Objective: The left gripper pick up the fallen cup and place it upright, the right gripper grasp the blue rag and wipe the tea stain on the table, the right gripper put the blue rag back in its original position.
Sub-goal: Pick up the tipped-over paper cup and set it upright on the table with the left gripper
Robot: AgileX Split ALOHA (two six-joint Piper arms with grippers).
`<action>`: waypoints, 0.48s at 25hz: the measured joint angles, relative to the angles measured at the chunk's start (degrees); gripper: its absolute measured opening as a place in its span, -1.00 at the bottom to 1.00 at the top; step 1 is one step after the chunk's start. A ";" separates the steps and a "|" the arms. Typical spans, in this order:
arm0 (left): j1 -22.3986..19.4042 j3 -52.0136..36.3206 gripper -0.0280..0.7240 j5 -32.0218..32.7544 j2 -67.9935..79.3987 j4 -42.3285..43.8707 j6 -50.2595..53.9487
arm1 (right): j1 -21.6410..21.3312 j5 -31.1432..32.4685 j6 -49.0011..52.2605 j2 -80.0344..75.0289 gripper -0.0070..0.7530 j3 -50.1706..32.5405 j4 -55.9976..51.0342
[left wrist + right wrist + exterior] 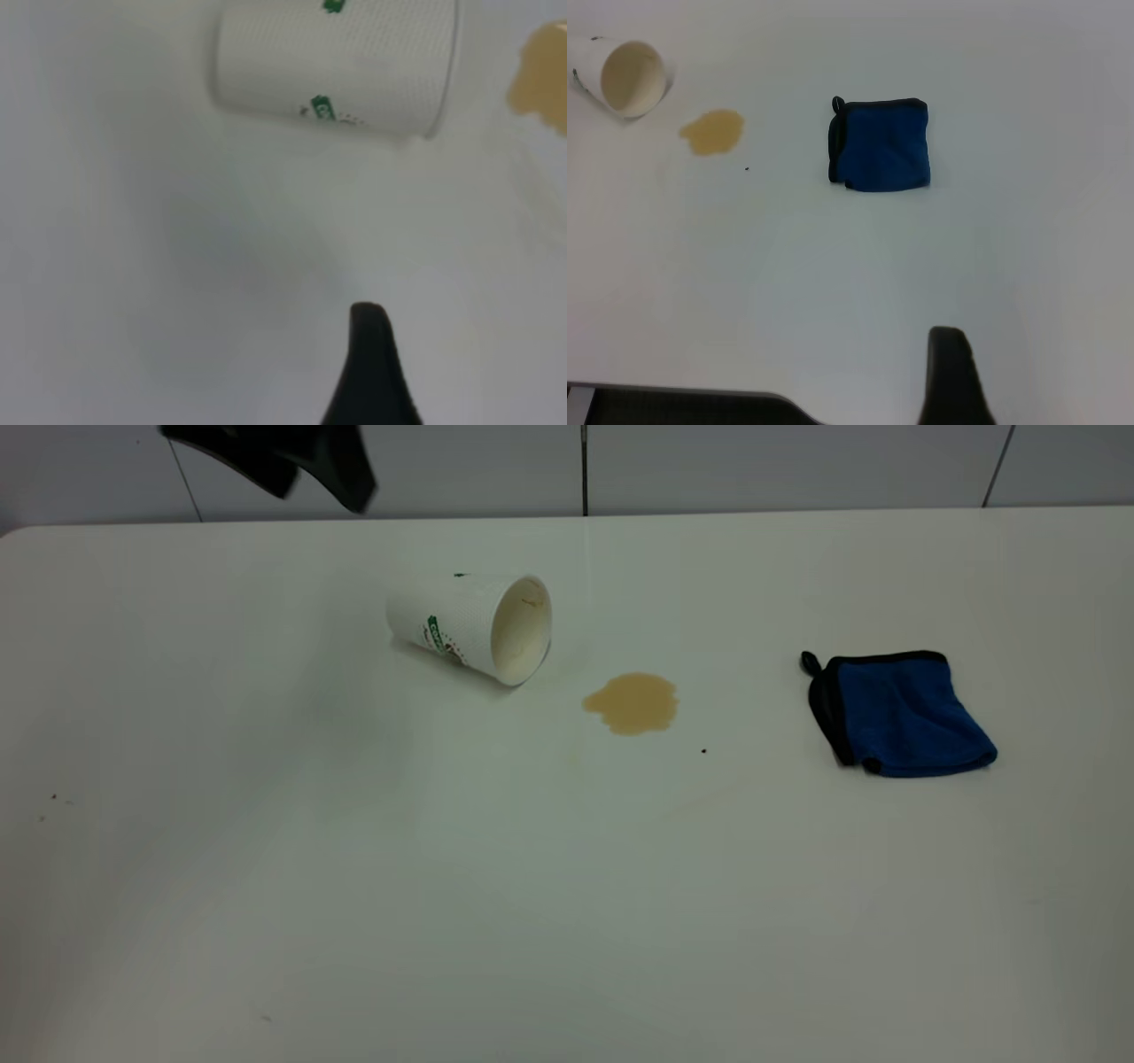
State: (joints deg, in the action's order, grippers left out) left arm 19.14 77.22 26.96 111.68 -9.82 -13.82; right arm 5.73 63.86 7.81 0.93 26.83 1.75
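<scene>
While the cup (469, 627) lies on its side at the far left-centre of the table (354, 886), its mouth faces right and toward the near edge, showing the beige inside. Just right of the mouth, apart from the rim, sits the tea stain (632, 702), with a tiny dark speck (703, 751) a little nearer and to the right. Well to the right lies the blue rag (908, 713), folded flat, black edging and loop on its left side. Over the table's far left edge hangs the left gripper (283, 456), clear of the cup; its fingers are spread wide.

From the left wrist, the cup (337, 66) lies on the white table (177, 266) with an edge of the tea stain (542, 75) beside its mouth; one black fingertip (372, 372) shows, touching nothing.

From the right wrist, the blue rag (879, 144) rests flat on the table (833, 283), untouched, with the tea stain (712, 131) and cup (625, 78) off to its left. Only one finger of the right gripper (953, 376) shows, so its spread cannot be told.
</scene>
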 joint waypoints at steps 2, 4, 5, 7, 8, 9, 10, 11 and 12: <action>2.67 5.72 0.65 2.39 5.45 3.21 1.94 | 0.00 0.00 0.00 0.00 0.45 0.00 0.00; 4.98 11.88 0.65 5.13 10.72 7.97 4.88 | 0.00 0.00 0.00 0.00 0.45 0.00 0.00; 6.18 14.33 0.65 6.44 13.04 11.02 7.07 | 0.00 0.00 0.00 0.00 0.45 0.00 0.00; 8.40 19.82 0.65 8.51 16.85 16.98 11.78 | 0.00 0.00 0.00 0.00 0.45 0.00 0.00; 9.28 22.29 0.65 9.38 18.71 20.19 14.58 | 0.00 0.00 0.00 0.00 0.45 0.00 0.00; 10.32 24.17 0.65 9.99 20.40 23.19 17.21 | 0.00 0.00 0.00 0.00 0.45 0.00 0.00; 11.33 26.17 0.65 10.35 21.66 26.01 19.53 | 0.00 0.00 0.00 0.00 0.45 0.00 0.00; 12.11 27.84 0.65 10.40 23.06 28.18 21.30 | 0.00 0.00 0.00 0.00 0.45 0.00 0.00; 13.02 29.31 0.65 10.46 24.40 30.57 23.14 | 0.00 0.00 0.00 0.00 0.45 0.00 0.00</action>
State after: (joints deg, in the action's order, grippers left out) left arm 32.16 106.53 37.42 136.08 20.74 9.33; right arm 5.73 63.86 7.81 0.93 26.83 1.75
